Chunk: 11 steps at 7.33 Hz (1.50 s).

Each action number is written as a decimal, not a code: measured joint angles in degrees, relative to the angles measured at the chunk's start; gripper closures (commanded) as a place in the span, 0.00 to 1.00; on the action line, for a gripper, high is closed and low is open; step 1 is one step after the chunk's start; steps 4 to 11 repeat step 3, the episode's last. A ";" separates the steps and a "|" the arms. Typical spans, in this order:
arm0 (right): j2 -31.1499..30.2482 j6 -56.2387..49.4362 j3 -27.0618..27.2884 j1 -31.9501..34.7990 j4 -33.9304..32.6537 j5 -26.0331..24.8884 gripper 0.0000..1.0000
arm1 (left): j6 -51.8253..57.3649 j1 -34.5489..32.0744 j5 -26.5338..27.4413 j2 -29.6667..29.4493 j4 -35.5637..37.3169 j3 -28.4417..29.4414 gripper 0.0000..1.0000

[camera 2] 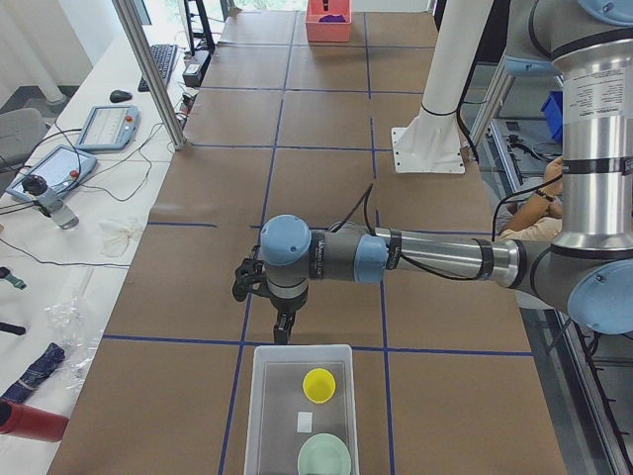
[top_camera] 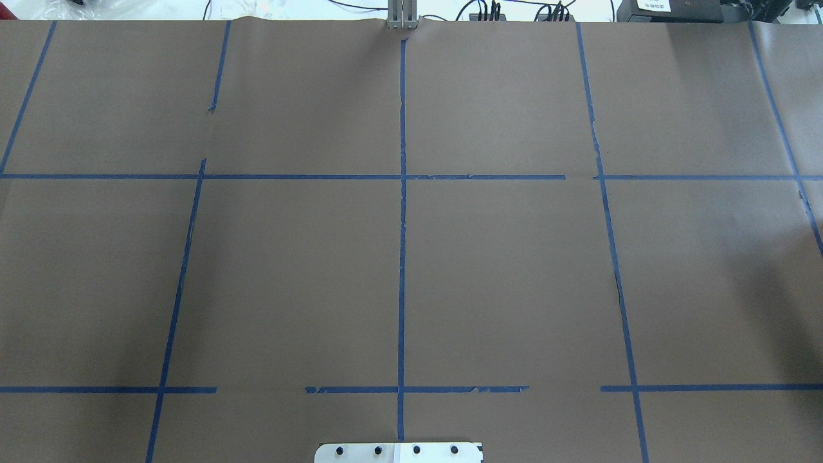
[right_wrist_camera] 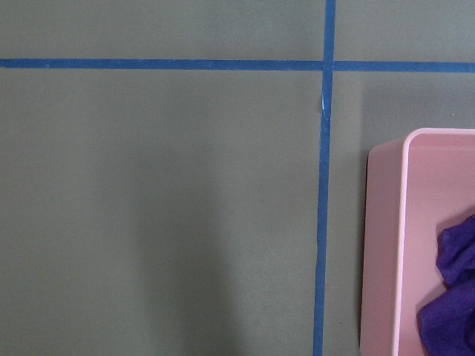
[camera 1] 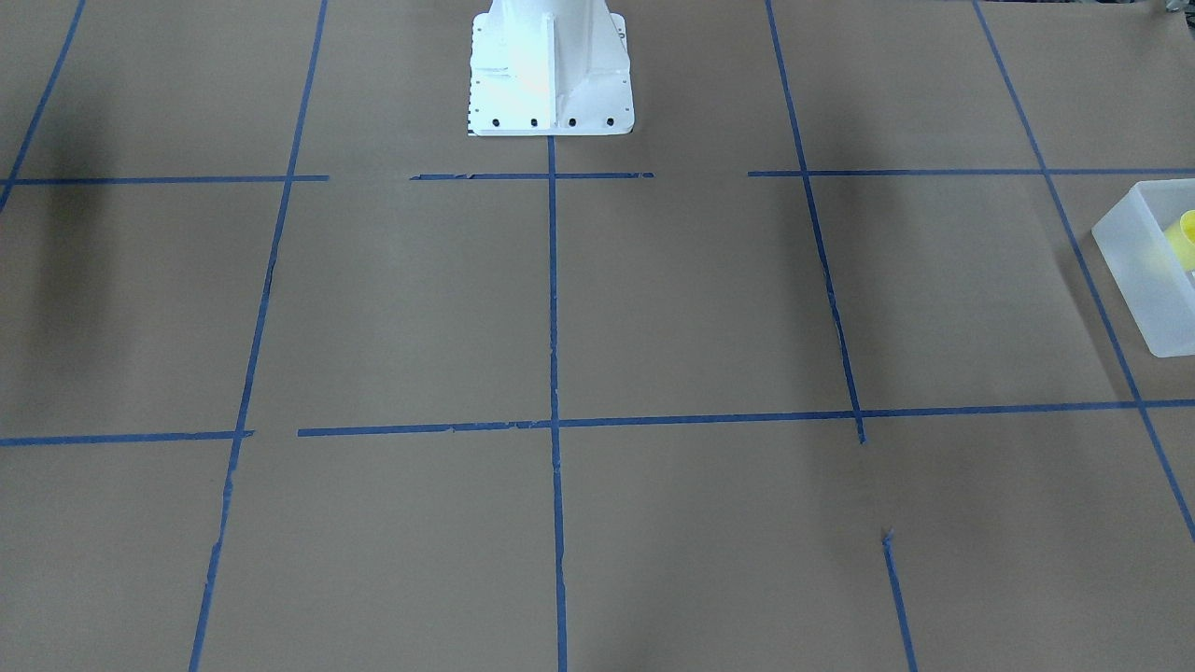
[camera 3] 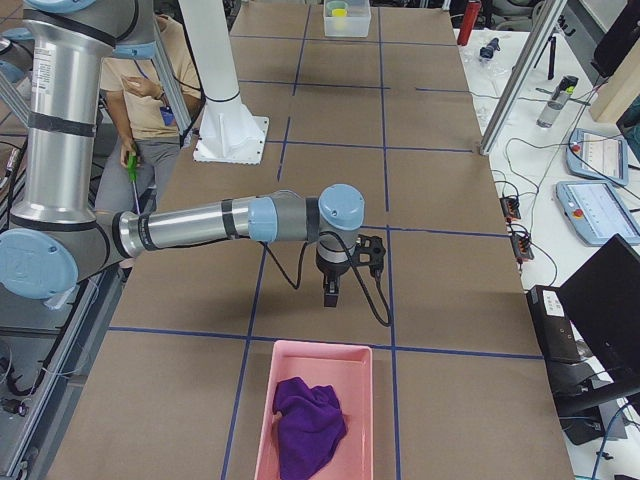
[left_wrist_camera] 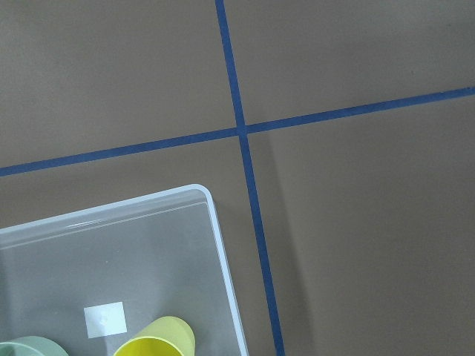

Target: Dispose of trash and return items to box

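The frosted white box (camera 2: 272, 416) stands at the table's end on my left. The yellow cup (camera 2: 318, 384) and the mint-green bowl (camera 2: 324, 457) sit inside it, apart. The left wrist view shows the box's corner (left_wrist_camera: 211, 245), the cup (left_wrist_camera: 157, 338) and the bowl's rim (left_wrist_camera: 30, 347). The box (camera 1: 1144, 280) and cup (camera 1: 1187, 238) show at the front view's right edge. My left gripper (camera 2: 284, 332) hangs above the table just beyond the box's wall; I cannot tell if it is open. My right gripper (camera 3: 331, 297) hangs near the pink bin; I cannot tell its state.
A pink bin (camera 3: 270, 400) with a purple cloth (camera 3: 308, 420) stands at the table's end on my right; it also shows in the right wrist view (right_wrist_camera: 386, 245). A white post stands at the middle of the table's long edge. Blue tape lines cross the brown paper.
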 measured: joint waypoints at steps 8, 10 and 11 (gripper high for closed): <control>0.13 0.91 -0.08 0.06 -0.02 0.39 0.00 | 0.04 0.04 -0.13 -0.66 -0.14 0.63 0.00; 0.13 0.91 -0.08 0.06 -0.02 0.39 0.00 | 0.04 0.04 -0.13 -0.66 -0.14 0.63 0.00; 0.13 0.91 -0.08 0.06 -0.02 0.39 0.00 | 0.04 0.04 -0.13 -0.66 -0.14 0.63 0.00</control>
